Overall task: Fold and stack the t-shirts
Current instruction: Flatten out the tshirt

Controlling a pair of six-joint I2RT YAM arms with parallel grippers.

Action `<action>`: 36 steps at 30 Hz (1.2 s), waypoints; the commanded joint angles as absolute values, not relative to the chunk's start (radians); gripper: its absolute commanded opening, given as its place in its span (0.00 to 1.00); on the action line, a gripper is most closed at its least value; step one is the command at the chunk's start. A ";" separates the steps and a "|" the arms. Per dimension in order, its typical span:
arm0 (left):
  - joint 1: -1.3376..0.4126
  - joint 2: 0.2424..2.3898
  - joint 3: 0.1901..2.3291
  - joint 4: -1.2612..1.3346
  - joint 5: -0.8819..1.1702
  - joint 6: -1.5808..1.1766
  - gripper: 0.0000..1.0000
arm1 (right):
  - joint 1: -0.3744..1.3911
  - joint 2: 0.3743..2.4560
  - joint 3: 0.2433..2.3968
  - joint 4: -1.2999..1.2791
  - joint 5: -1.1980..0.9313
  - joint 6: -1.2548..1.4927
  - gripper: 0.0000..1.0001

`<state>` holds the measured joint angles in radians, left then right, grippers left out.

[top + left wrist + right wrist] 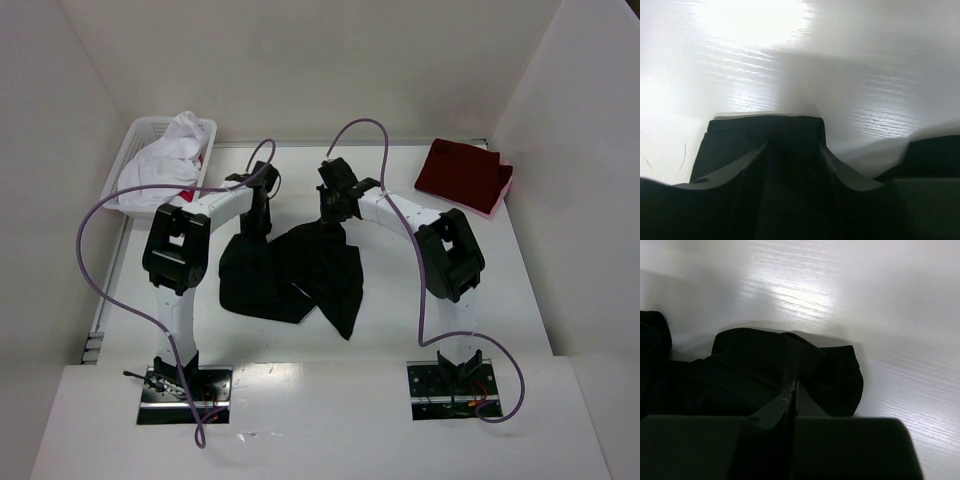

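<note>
The black t-shirt lies crumpled in the middle of the table, its far edge raised at my right gripper only. My left gripper has its fingers a little apart with black cloth filling the gap. My right gripper is shut on a bunched edge of the same shirt, its fingers pressed together. A folded dark red t-shirt lies at the far right on a lighter red one. White shirts and a bit of red cloth sit in the basket.
The white lattice basket stands at the far left corner. White walls close the table on the left, back and right. Purple cables loop off both arms. Bare table shows beyond the shirt in both wrist views.
</note>
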<state>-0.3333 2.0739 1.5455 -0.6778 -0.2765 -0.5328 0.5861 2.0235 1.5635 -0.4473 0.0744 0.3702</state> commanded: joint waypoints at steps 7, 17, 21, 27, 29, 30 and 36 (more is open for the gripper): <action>-0.318 2.056 1.549 -0.664 -0.290 -0.549 0.00 | 0.582 1.971 1.557 -0.385 0.094 0.377 0.00; -0.254 1.805 1.761 -0.714 -0.242 -0.447 0.00 | 0.401 1.910 1.828 -0.396 0.113 0.386 0.00; -0.229 1.710 1.913 -0.736 -0.227 -0.373 0.00 | 0.361 1.846 1.990 -0.440 0.137 0.341 0.00; -0.189 1.566 2.108 -0.734 -0.081 -0.330 0.00 | 0.351 1.663 2.102 -0.416 0.158 0.287 0.00; -0.189 1.556 2.128 -0.727 -0.068 -0.330 0.00 | 0.351 1.653 2.115 -0.416 0.158 0.287 0.00; -0.189 1.551 2.138 -0.724 -0.062 -0.330 0.00 | 0.351 1.648 2.121 -0.416 0.158 0.287 0.00; -0.178 1.172 2.037 -0.701 -0.067 -0.307 0.00 | 0.351 1.236 2.008 -0.437 0.200 0.274 0.00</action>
<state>-0.1854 1.3005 2.0767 -0.7177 -0.0805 -0.3385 0.3496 1.3703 2.0441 -0.4433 0.1555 0.2901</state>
